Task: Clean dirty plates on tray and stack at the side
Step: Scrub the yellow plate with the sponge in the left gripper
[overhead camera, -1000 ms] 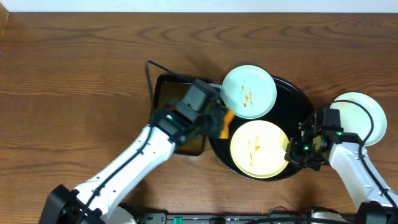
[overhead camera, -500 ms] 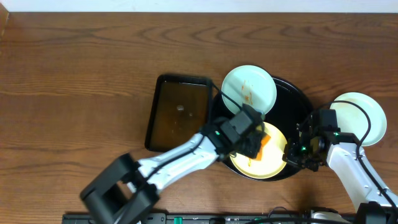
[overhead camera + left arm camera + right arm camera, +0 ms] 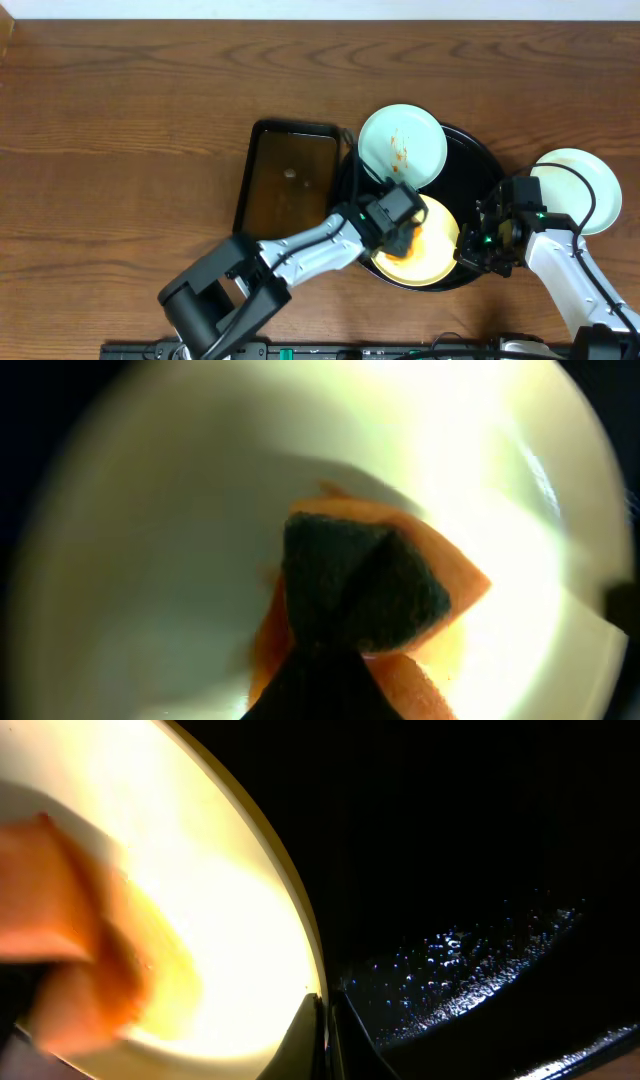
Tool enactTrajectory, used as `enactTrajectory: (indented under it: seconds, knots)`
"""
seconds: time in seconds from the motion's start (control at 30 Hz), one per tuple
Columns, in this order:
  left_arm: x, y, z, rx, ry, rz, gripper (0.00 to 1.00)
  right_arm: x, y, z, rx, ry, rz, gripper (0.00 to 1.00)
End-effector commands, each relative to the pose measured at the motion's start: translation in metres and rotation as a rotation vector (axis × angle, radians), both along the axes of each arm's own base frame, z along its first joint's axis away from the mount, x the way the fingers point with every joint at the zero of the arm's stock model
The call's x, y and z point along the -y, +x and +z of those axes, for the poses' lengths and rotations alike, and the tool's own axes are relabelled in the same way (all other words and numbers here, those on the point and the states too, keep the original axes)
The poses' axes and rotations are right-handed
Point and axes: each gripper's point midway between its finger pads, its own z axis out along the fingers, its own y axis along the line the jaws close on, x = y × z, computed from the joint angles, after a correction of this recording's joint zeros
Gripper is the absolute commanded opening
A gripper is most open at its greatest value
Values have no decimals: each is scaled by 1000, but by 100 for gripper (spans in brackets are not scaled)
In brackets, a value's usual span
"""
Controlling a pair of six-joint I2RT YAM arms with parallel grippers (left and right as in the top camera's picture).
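The pale yellow plate (image 3: pixel 438 245) lies on the black tray (image 3: pixel 478 150). My left gripper (image 3: pixel 402 230) is shut on an orange sponge (image 3: pixel 412 246) with a dark scouring face and presses it onto the plate's left half. In the left wrist view the sponge (image 3: pixel 375 585) covers the middle of the plate (image 3: pixel 150 560). My right gripper (image 3: pixel 470 246) is shut on the yellow plate's right rim (image 3: pixel 318 982). A mint plate (image 3: pixel 402 145) with sauce smears rests at the tray's far left rim. A second mint plate (image 3: pixel 578 188) lies on the table right of the tray.
A dark brown rectangular tray (image 3: pixel 285 180) holding liquid stands just left of the black tray. The black tray's wet floor (image 3: pixel 480 900) fills the right part of the right wrist view. Wooden table (image 3: pixel 120 150) spreads to the left and back.
My left arm has swung right from the brown tray with the sponge and brought it down onto the yellow plate. The right gripper has kept its hold on the rim.
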Motion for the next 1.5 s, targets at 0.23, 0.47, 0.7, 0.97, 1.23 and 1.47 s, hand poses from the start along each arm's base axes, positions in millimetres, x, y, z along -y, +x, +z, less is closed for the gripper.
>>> enactTrajectory:
  seconds: [0.23, 0.47, 0.7, 0.97, 1.23, 1.47]
  knots:
    - [-47, 31, 20, 53, 75, 107, 8, -1, -1, 0, -6, -4, -3, 1]
    - [-36, 40, 88, 174, -79, 113, 8, -1, -1, 0, -7, -4, -3, 1]
    - [-12, 41, 81, 201, -120, 81, 8, -1, -2, 0, -10, -4, -3, 1]
    - [27, 21, 38, 187, -114, -7, 8, -1, -4, 0, -17, -4, -3, 1]
    - [12, 21, -7, 132, -7, -4, 8, -2, -6, 0, -25, -3, -3, 1]
    - [-46, 7, -18, -4, 175, 41, 8, -1, -5, 0, -23, -3, -3, 1]
